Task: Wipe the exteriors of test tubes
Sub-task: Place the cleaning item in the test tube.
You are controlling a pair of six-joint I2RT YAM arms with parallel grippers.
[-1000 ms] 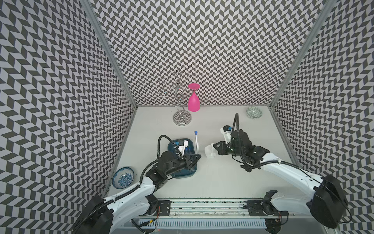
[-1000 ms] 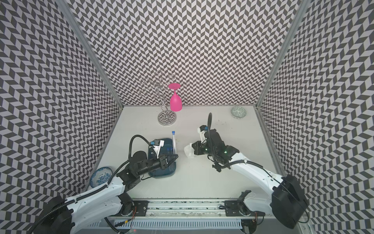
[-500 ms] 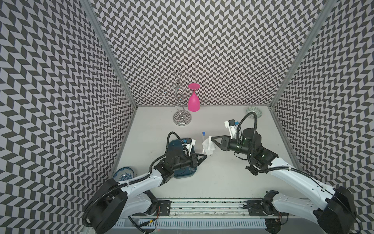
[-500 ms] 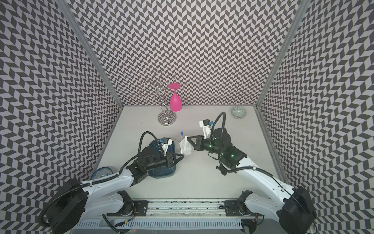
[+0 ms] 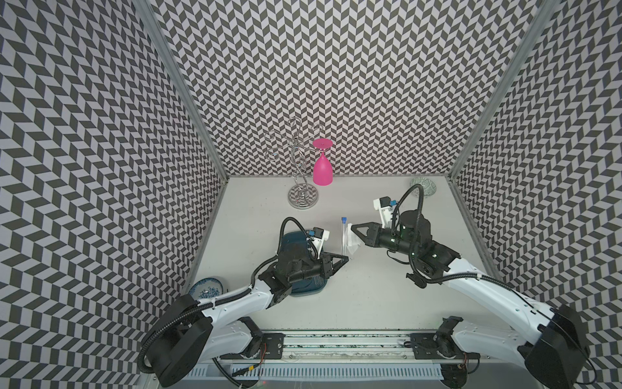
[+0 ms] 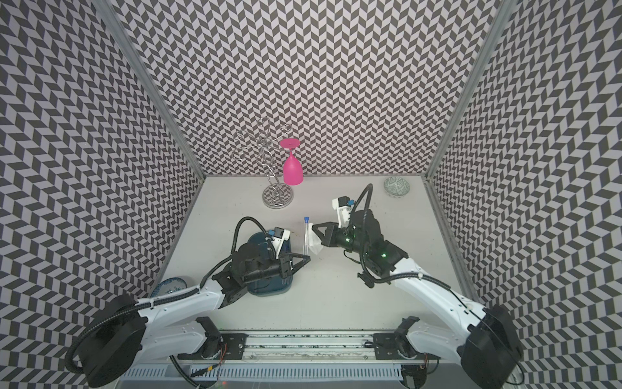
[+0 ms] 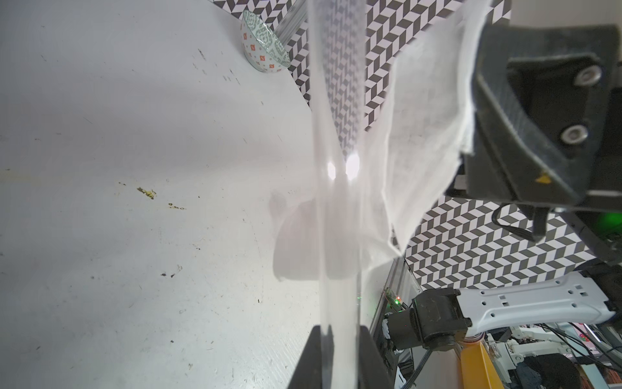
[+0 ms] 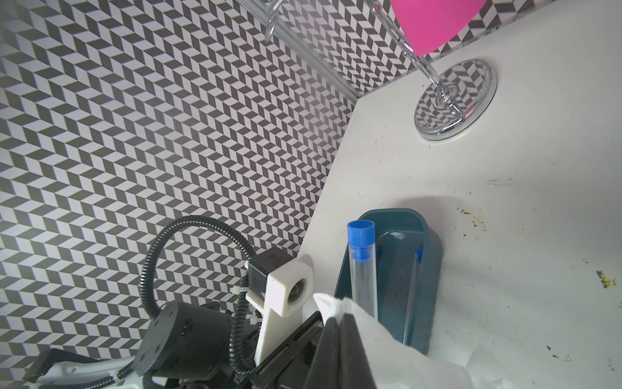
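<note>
We see the bench (image 5: 370, 289) across the lower frame, the teal tray (image 5: 308, 290) left of centre, our left gripper (image 5: 343, 260) clenched on an upright test tube (image 5: 343, 237) at centre, our right gripper (image 5: 353, 227) pinching a tissue (image 5: 353, 243) just beside it, and a spare tube (image 8: 411, 296) in the tray.

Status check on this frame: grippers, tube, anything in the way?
Left gripper shut on test tube, uncapped end. Right gripper shut on tissue, right beside the tube. Another tube lies in tray. Nothing blocking.
</note>
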